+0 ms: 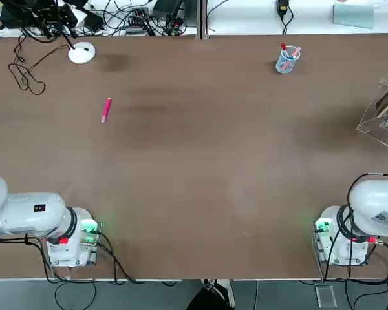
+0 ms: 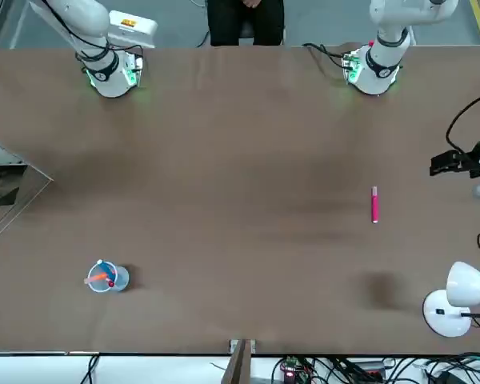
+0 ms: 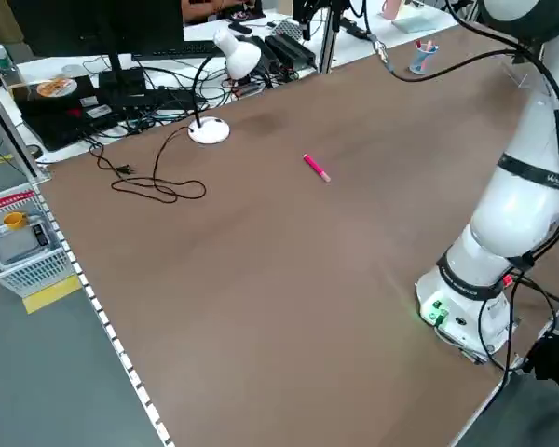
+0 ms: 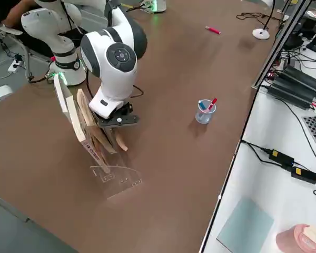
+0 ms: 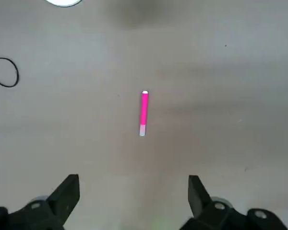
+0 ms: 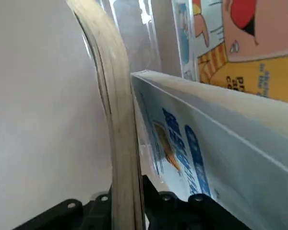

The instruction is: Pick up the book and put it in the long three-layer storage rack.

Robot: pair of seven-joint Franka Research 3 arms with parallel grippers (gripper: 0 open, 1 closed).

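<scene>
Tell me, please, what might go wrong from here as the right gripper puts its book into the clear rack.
The book in the right gripper has a curved edge, so it might bend or catch while being lowered. Another book leans close beside it and could be knocked. The rack is see-through, so its panels might be misjudged.

Book (image 6: 119, 115) — upright beside clear acrylic rack (image 4: 118, 179).

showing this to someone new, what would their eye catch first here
Probably the right gripper, at the clear rack by the table's right edge, shut on a book, other books beside it. Next, the bright pink marker lying alone on the brown table, towards its left side.
</scene>
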